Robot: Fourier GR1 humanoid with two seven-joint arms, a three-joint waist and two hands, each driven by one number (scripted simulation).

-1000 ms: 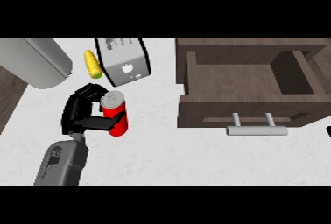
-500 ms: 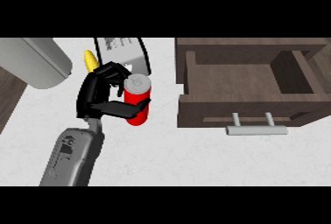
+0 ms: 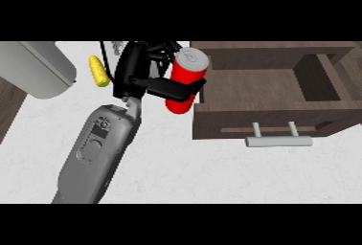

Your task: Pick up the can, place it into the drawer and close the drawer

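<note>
While your left robot hand [image 3: 141, 76] curls round the red can [image 3: 185, 79], the can hangs tilted above the desk [image 3: 212, 167], just beside the open drawer's [image 3: 272, 93] left wall. Yellow corn [image 3: 98, 71] lies left of the hand. Right robot hand not in view.

A yellow corn cob [image 3: 98, 71] lies on the pale speckled counter [image 3: 184, 167], its length running roughly up and down the view, one end slightly greenish. Just to its left sits a large grey rounded object [image 3: 35, 67] (what it is cannot be told, since the view's edge cuts it off), which overhangs the counter's left side. Below that, along the left border, a strip of dark wood floor [image 3: 8, 107] shows beside the counter.
</note>
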